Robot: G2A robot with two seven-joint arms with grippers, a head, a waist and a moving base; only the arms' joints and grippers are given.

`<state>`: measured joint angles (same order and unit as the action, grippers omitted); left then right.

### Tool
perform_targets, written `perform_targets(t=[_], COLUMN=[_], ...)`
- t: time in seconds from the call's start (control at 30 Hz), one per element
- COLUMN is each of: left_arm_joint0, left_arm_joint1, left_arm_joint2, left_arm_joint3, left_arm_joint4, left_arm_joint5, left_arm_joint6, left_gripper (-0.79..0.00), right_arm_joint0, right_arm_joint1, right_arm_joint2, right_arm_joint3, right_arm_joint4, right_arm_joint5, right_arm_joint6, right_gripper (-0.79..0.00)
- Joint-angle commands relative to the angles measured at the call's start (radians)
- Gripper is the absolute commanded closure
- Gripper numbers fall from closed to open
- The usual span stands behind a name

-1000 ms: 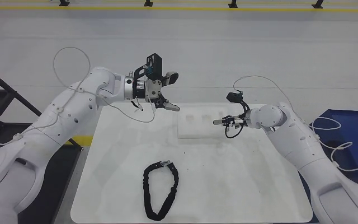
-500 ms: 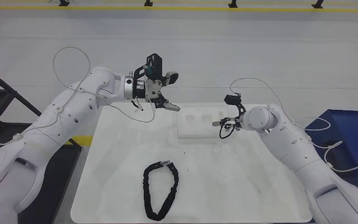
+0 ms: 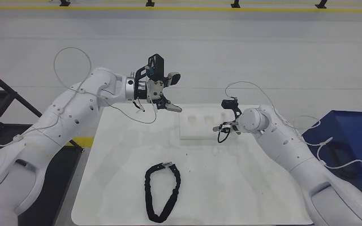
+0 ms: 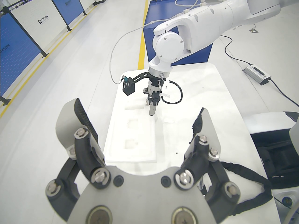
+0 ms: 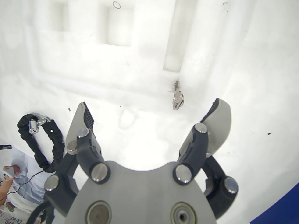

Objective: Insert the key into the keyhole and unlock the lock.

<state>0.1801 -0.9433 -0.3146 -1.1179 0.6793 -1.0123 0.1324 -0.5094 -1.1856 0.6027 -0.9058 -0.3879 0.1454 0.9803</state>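
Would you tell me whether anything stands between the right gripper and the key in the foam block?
Nothing visible does. The right gripper is open over the foam block, with only bare foam between it and the key. The chain lock lies apart on the table.

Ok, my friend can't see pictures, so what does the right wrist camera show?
The right gripper hangs open just short of a small silver key at the edge of a white foam block with hollows cut in it. Nearby lies a black chain lock with a shiny keyhole end.
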Motion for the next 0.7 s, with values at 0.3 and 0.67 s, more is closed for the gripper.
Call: perform_targets(t=[0.3, 0.67], left_arm_joint0=[0.0, 0.0], left_arm_joint1=[0.0, 0.0], left_arm_joint2=[0.0, 0.0], left_arm_joint3=[0.0, 0.0], left_arm_joint4=[0.0, 0.0], left_arm_joint5=[0.0, 0.0], left_arm_joint6=[0.0, 0.0], left_gripper=[-0.785, -0.785], right_arm_joint0=[0.018, 0.028], right_arm_joint1=[-0.031, -0.065], right_arm_joint2=[-0.008, -0.01], right_arm_joint3=[0.063, 0.154], right_arm_joint4=[-0.022, -0.021], right_arm_joint5=[0.045, 0.046], right_arm_joint6=[0.012, 0.002], right_gripper=[-0.348, -0.259])
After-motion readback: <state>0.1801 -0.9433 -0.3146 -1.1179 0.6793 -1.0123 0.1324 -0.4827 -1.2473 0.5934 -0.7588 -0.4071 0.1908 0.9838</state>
